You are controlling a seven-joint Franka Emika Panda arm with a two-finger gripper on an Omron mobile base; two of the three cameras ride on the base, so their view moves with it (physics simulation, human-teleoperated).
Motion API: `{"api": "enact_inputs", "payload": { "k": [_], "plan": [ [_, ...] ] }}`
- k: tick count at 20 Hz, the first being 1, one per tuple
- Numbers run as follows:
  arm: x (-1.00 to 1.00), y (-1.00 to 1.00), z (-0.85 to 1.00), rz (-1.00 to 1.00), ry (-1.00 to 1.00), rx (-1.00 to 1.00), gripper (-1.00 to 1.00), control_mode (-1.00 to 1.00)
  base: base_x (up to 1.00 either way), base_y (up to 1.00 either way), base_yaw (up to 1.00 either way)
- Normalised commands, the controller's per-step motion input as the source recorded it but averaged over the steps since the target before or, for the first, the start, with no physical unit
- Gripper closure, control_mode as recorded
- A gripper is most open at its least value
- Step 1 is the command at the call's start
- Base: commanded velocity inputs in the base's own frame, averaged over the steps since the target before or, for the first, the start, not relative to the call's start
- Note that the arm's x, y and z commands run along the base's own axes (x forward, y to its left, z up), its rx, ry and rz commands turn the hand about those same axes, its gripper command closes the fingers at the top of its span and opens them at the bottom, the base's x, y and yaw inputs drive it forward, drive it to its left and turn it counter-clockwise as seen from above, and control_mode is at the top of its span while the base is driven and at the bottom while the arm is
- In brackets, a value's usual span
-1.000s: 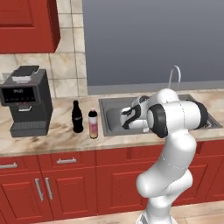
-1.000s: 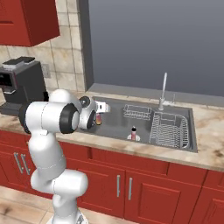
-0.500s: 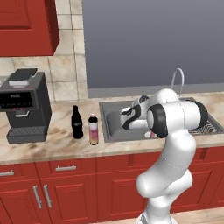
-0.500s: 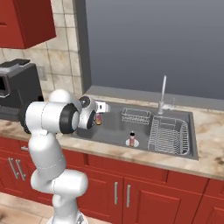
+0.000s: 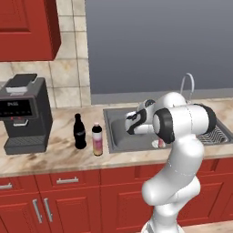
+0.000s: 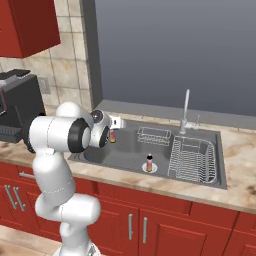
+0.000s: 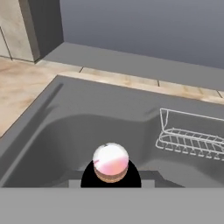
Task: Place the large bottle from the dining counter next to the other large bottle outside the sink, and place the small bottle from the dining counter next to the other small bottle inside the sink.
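Observation:
My gripper (image 6: 114, 131) hangs over the left part of the sink (image 6: 125, 152), shut on a small bottle (image 6: 113, 137) with a pink top. The hand view looks down at a slant on that bottle (image 7: 110, 161), with the grey sink basin (image 7: 87, 122) beneath it. Another small bottle (image 6: 148, 162) stands upright in the middle of the sink floor. On the counter left of the sink stand two large bottles side by side: a dark one (image 5: 79, 132) and a pink and yellow one (image 5: 97, 139). From the left base view my gripper (image 5: 129, 124) is over the sink, right of both.
A black coffee machine (image 5: 22, 116) stands on the counter at the far left. A wire dish rack (image 6: 192, 160) fills the sink's right half, and a small wire basket (image 6: 154, 135) sits at its back. The faucet (image 6: 185, 107) rises behind the sink.
The whole picture has shifted a little, so the base has moved. The arm keeps its pose over the sink with the small bottle still held.

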Motion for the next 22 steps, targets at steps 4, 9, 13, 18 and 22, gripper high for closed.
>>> {"api": "enact_inputs", "payload": {
  "k": [4,9,13,18,22],
  "plan": [
    [0.0,0.0,0.0,0.0,0.0,0.0,1.0,1.0,0.32,-0.11,0.0],
    [0.0,0.0,0.0,0.0,0.0,0.0,1.0,1.0,0.31,-0.12,0.0],
    [0.0,0.0,0.0,0.0,0.0,0.0,1.0,1.0,0.31,-0.12,0.0],
    [0.0,0.0,0.0,0.0,0.0,0.0,1.0,1.0,0.21,-0.07,0.0],
    [0.0,0.0,0.0,0.0,0.0,0.0,1.0,1.0,0.0,0.0,0.0]
  ]
}}
